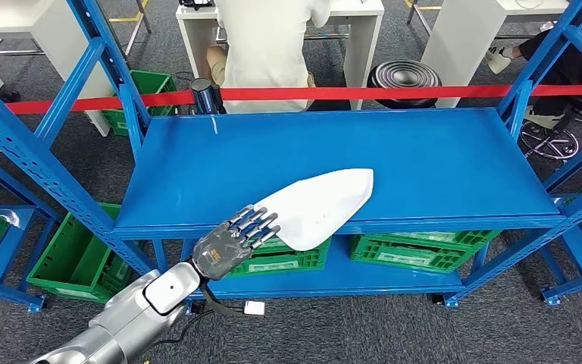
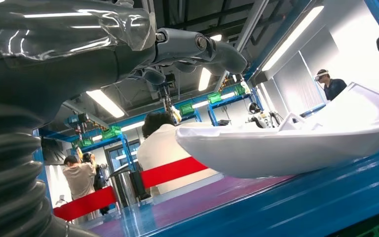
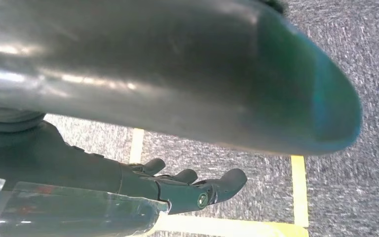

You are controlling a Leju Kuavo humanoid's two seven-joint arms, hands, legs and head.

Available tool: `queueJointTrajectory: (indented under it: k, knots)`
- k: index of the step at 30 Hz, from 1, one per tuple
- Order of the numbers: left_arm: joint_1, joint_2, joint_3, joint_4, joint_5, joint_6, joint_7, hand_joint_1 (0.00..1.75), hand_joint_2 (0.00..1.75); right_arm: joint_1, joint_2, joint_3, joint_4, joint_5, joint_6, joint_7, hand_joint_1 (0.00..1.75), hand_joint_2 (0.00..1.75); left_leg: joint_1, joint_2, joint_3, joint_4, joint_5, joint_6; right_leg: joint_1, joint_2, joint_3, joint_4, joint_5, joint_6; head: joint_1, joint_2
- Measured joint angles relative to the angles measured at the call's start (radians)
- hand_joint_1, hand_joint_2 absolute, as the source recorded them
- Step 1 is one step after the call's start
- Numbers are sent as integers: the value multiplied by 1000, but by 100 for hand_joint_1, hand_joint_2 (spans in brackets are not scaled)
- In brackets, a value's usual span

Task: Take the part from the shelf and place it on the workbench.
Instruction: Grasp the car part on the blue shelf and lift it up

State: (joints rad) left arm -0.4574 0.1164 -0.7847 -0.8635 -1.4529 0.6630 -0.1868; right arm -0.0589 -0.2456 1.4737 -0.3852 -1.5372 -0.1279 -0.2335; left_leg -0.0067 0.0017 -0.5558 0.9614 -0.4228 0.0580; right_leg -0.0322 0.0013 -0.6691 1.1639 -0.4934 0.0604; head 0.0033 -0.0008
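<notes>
The part (image 1: 320, 205) is a white, boat-shaped shell lying on the blue shelf board (image 1: 424, 159), its wide near end hanging over the front edge. My left hand (image 1: 236, 239) reaches that near end with its fingers (image 1: 261, 222) stretched out over the top of the shell. In the left wrist view the fingers (image 2: 197, 47) hover above the part (image 2: 286, 148) with a gap between them, and nothing is gripped. My right hand (image 3: 177, 187) hangs over grey floor, fingers loosely apart and holding nothing.
Green crates (image 1: 417, 252) sit on the lower shelf level, and another crate (image 1: 76, 262) stands in the rack at left. Blue uprights (image 1: 129, 114) frame the shelf. A red tape (image 1: 394, 92) runs behind it, with a person in white (image 1: 265, 45) and a black stool (image 1: 404, 76) beyond.
</notes>
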Motion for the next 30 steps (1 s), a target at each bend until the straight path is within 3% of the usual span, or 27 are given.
queueJointTrajectory:
  k: [1, 3, 5, 7, 9, 11, 13, 14, 17, 19, 23, 24, 26, 28, 29, 30]
  knots:
    - [-1, 0, 1, 0, 0, 0, -2, 0, 175, 0, 0, 0, 2, 0, 0, 0, 0, 0, 0, -1, -3, 8, -5, -6, -2, -2, 33, -67, 22, 6, 0, 0]
    - [-3, -1, 3, 0, 2, 0, -9, 0, 175, -1, 1, -1, 6, 0, 1, 0, 0, 0, -4, -2, -12, 27, -15, -19, -3, -1, 74, -146, 46, -2, -1, 0]
    - [-4, 0, 7, 0, 5, 0, -17, 0, 175, 1, 1, -1, 8, 0, 2, 1, 0, 0, -4, -2, -18, 35, -18, -27, 2, 2, 76, -151, 48, -22, -2, 0]
    - [-4, 0, 13, 1, 7, 0, -24, 0, 175, 3, 3, -2, 10, 0, 2, 1, 0, 0, 2, -2, -25, 47, -28, -36, -1, 2, 76, -152, 51, -34, -3, 0]
    - [-6, -1, 22, 1, 9, 0, -28, 0, 175, 3, 4, -3, 12, 0, 2, 1, 0, 0, 7, -3, -59, 123, -76, -48, -5, 2, 76, -154, 53, -43, -4, 0]
    - [-7, -4, 27, 5, 12, 0, -31, 0, 175, 4, 4, -6, 13, 0, 3, 1, 0, 0, 13, -2, -120, 258, -141, -59, -3, 2, 75, -153, 53, -46, -6, 0]
    - [-8, -10, 31, 13, 14, 0, -32, 0, 175, 4, 5, -7, 16, 0, 5, 1, 0, 0, 16, -2, -153, 331, -156, -61, -2, 3, 75, -153, 53, -46, -6, 0]
    - [-9, -12, 34, 18, 15, 0, -33, 0, 175, 4, 5, -8, 17, 0, 5, 1, 0, 0, 16, -2, -143, 311, -137, -58, -1, 3, 76, -153, 53, -46, -6, 0]
    - [-19, -19, 48, 27, 17, 0, -32, 0, 175, 3, 11, -9, 18, 1, 10, 1, 0, 0, 11, -3, -47, 116, -48, -32, 5, 6, 79, -153, 53, -45, -5, 0]
    - [-28, -25, 55, 33, 18, 0, -31, 0, 175, 3, 16, -10, 20, 1, 13, 1, 0, 0, 3, -2, -15, 48, -34, -18, 5, 5, 75, -154, 55, -40, -4, 0]
    - [-34, -34, 62, 42, 18, 0, -29, 0, 175, 2, 20, -11, 25, 2, 14, 0, 0, 0, 3, 1, 2, 16, -18, -6, 5, 1, 64, -141, 50, -29, -3, 0]
    - [-37, -38, 64, 44, 18, 0, -29, 0, 175, 3, 19, -12, 25, 2, 14, 0, 0, 0, 5, 3, 7, 6, -11, -2, 5, 0, 46, -105, 31, -32, -2, 0]
    - [-41, -46, 66, 51, 17, 0, -29, 0, 175, 3, 18, -14, 27, 2, 15, 0, 0, 0, 4, 3, 5, 1, -7, 2, 5, 0, -15, 23, -23, -38, 0, 0]
    - [-40, -52, 66, 61, 15, 0, -30, 0, 175, 4, 16, -15, 29, 2, 15, 0, 0, 0, 3, 3, 2, 3, -7, 2, 4, 0, -62, 120, -50, -33, 1, 0]
    - [-41, -55, 66, 66, 14, 0, -30, 0, 175, 5, 15, -15, 31, 2, 15, 0, 0, 0, 3, 3, 2, 5, -7, 1, 3, -1, -60, 114, -41, -25, 1, 0]
    - [-43, -58, 67, 71, 14, 0, -29, 0, 175, 5, 14, -15, 32, 3, 16, 0, 0, 0, 4, 2, 2, 8, -9, -2, 1, -1, -38, 69, -19, -15, 1, 0]
